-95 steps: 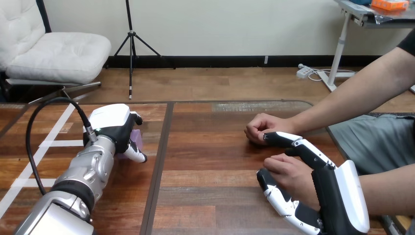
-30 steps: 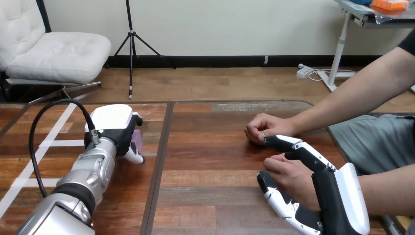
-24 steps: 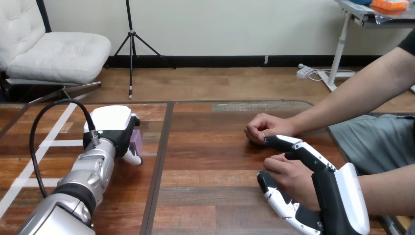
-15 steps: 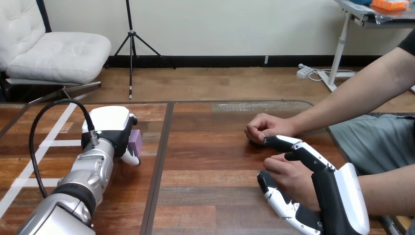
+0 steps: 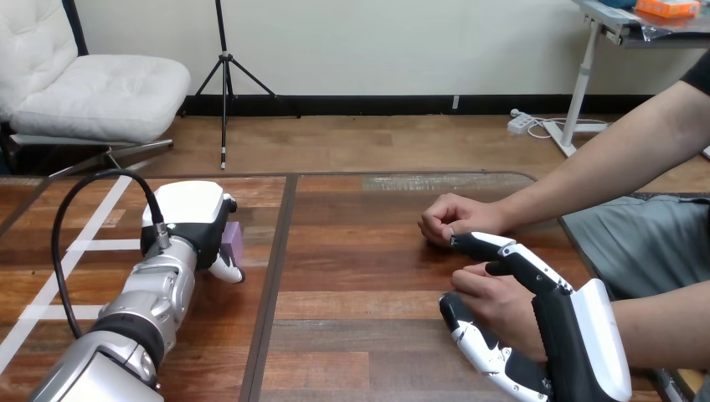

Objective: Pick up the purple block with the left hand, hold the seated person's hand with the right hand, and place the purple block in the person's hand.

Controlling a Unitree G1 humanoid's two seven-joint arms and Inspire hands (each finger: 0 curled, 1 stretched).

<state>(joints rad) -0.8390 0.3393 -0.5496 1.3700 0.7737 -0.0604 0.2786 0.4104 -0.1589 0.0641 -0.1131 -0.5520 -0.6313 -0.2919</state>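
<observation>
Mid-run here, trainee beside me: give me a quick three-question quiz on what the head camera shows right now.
1. True or false: the small purple block already lies in the person's nearer hand.
2. The left robot hand curls round: A the block, B a cup, C nothing.
3. Fill in: the person's nearer hand lies between the right robot hand's thumb and ____.
Key: 1 false; 2 A; 3 fingers.

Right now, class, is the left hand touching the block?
Touching. The head view shows the block flush against the left hand, whose thumb curls in below it; no gap shows between them.
</observation>
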